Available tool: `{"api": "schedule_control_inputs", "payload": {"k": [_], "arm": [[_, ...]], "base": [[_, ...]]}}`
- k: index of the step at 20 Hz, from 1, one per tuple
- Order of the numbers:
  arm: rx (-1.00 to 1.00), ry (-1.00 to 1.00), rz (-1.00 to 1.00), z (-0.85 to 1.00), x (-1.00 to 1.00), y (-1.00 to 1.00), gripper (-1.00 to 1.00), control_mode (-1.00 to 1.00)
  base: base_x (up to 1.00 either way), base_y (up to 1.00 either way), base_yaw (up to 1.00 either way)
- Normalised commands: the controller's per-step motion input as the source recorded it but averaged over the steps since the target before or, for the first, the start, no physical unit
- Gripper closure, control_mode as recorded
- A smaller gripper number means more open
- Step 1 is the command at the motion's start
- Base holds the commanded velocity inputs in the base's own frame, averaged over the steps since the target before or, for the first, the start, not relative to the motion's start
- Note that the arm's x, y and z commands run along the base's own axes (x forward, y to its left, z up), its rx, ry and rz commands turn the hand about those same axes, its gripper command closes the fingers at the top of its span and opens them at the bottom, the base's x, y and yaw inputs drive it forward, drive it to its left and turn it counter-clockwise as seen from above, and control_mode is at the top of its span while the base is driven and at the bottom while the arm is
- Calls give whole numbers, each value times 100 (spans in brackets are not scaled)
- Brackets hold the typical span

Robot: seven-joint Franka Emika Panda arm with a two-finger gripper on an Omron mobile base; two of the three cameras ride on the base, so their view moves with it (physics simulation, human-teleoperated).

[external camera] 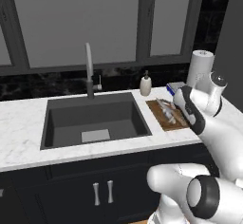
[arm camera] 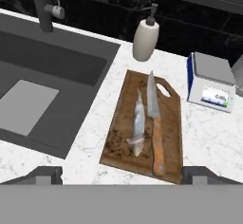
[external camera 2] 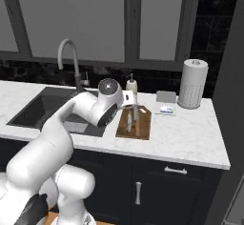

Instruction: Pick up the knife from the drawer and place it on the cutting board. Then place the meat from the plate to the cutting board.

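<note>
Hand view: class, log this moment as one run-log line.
reddish-brown wooden cutting board: holds orange-handled silver knife, greyish streaked meat side by side | fingers: open, empty, above

Glossy white, rounded tubular robot arm point(external camera: 216, 137) with dark grey joint bands and circular grey end caps; its pincer point(arm camera: 121, 174) ends in small dark grey fingertips point(arm camera: 45, 174).

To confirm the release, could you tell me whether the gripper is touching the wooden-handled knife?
Apart: in the hand view the knife lies flat on the reddish-brown cutting board, beyond the open fingertips.
</note>
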Motion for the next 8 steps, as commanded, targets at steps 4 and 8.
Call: {"api": "schedule_control_inputs", "payload": {"k": [4, 8], "arm": [[-4, -29, -2, 9, -83, 28, -100, -100], [-9, -15, -13, 0, -75, 24, -100, -100]], "base": [[0, 0, 0], [0, 0, 0]]}}
